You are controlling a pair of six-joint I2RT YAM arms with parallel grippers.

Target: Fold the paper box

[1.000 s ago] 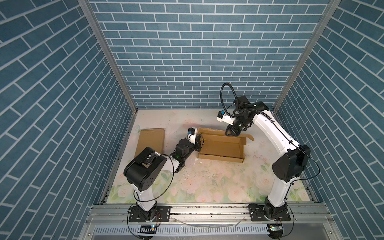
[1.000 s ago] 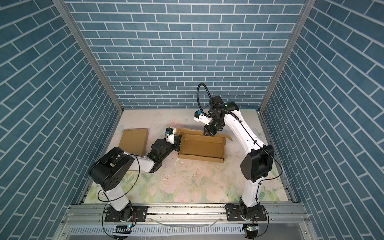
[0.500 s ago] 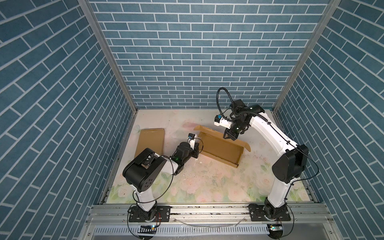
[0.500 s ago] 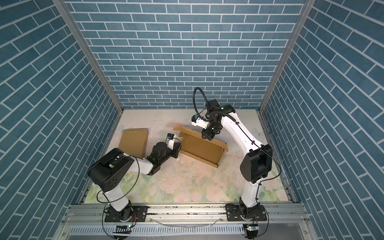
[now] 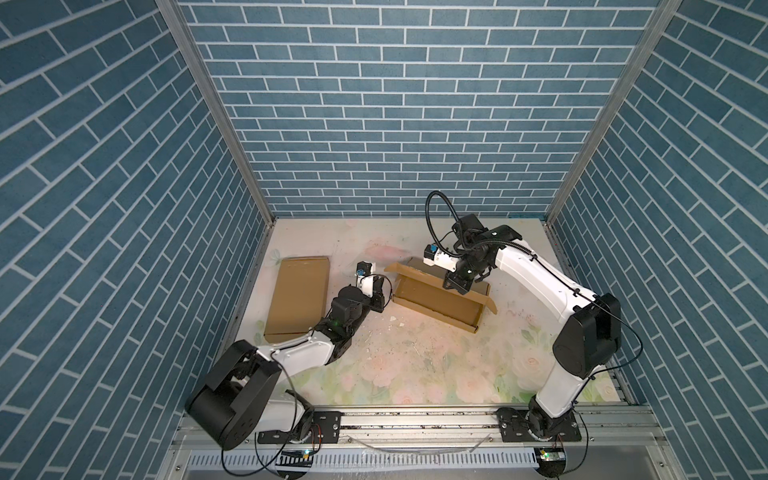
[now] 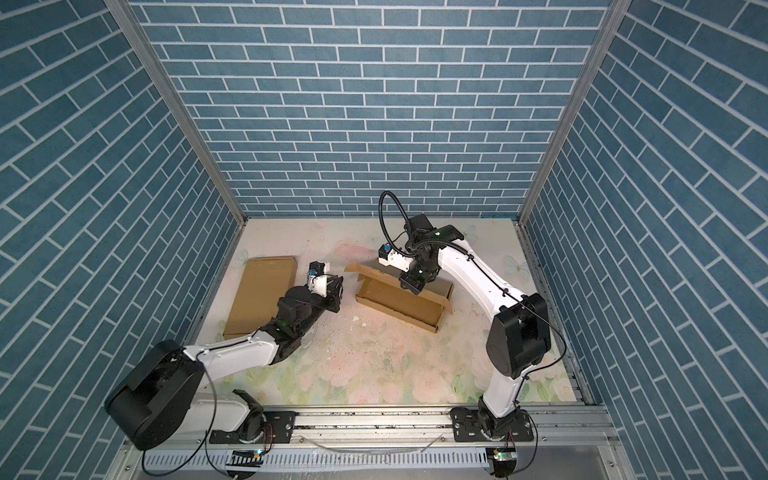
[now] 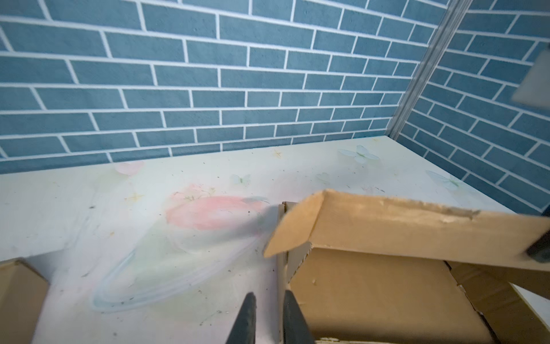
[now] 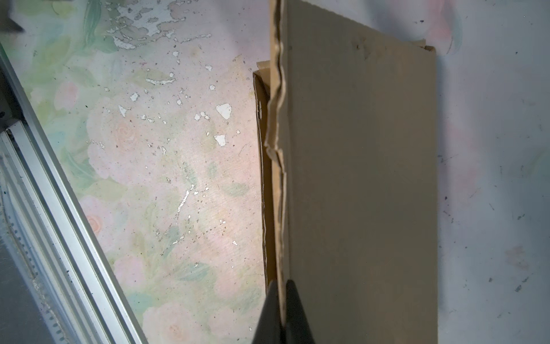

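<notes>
Pinching box [image 5: 436, 299] flap w/ R tool [image 8: 282, 286]; L tool [image 7: 269, 295] barely apart at box end. Risk of tearing frayed flap if pulled hard.

The box [image 5: 436, 297] was matt brown corrugated cardboard, rough and frayed along one edge. The sheet [image 5: 299, 299] looked like the same cardboard, smooth and matt. The table [image 5: 415, 357] had a matt floral print, scuffed and chipped to white flecks. The walls [image 5: 395, 104] were a grainy matt blue brick print. The rail [image 5: 415, 424] was dull metal. The arms [image 5: 536, 276] had glossy white and black shells.
</notes>
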